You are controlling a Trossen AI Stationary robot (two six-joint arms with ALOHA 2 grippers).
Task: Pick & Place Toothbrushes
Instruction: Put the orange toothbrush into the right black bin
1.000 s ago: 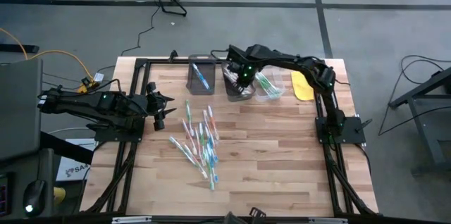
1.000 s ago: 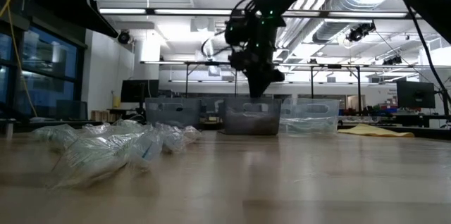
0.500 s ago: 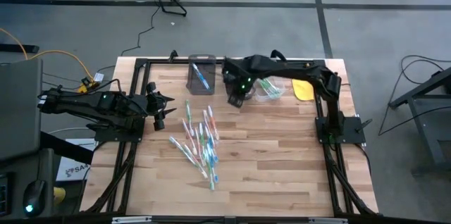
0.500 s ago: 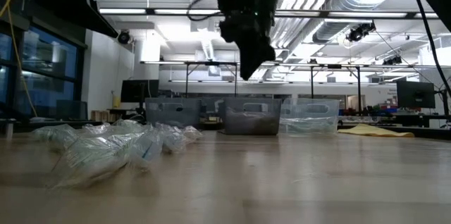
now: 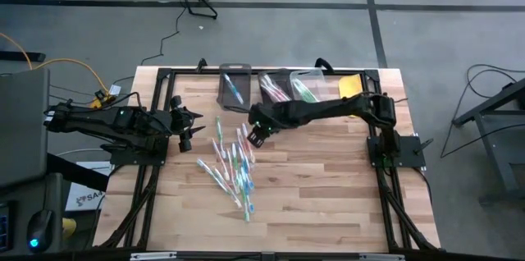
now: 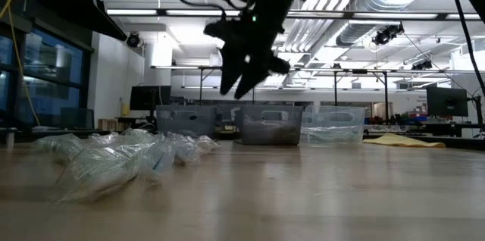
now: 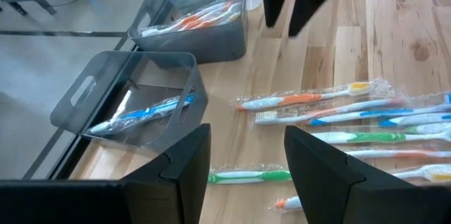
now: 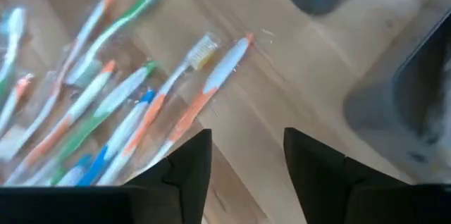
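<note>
Several wrapped toothbrushes with white, green, blue and orange handles lie in a loose pile on the wooden table, left of centre. They also show in the left wrist view and the right wrist view. My right gripper hangs open above the table at the pile's far right end, its fingers spread and slanting down, touching nothing. My left gripper waits open at the table's left edge, beside the pile.
Three bins stand in a row at the far edge. The left one holds a blue toothbrush, the middle one orange ones, the right one green ones. A yellow flat object lies right of them. Bare wood stretches right of the pile.
My right gripper has swung from above the middle bin toward the table's near left, over to the far end of the toothbrush pile. Its fingers have opened on the way. The pile has kept still.
</note>
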